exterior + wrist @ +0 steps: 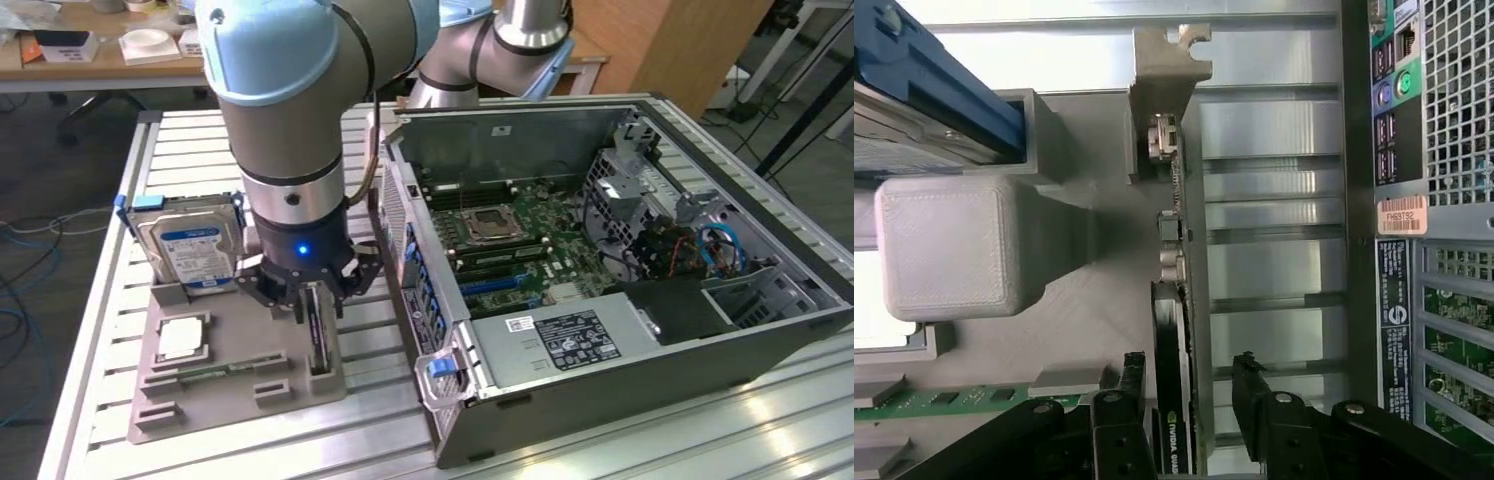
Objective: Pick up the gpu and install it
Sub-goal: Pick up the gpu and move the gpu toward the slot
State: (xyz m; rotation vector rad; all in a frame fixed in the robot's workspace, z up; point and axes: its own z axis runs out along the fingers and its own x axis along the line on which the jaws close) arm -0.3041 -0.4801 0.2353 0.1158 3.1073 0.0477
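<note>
arm is down over the grey tray (227,395) on the slatted desk (94,330). the hand (315,300) sits at the tray's edge nearest the open computer case (601,280), right above the gpu (319,345). the gpu stands on its long edge in a slot along that side of the tray. wrist view: the hand (1189,365) is spread, not clamped. its fingers (1246,375) straddle the gpu (1189,250), one on each side. there's a visible gap on the case side; the other finger is just beside the black face, can't tell if it touches. the silver bracket (1169,60) is at the far end of the card from the hand. the hard drive (194,250) stands upright at the tray's back. a memory stick (954,400) lies in the tray, apart from the gpu.
</note>
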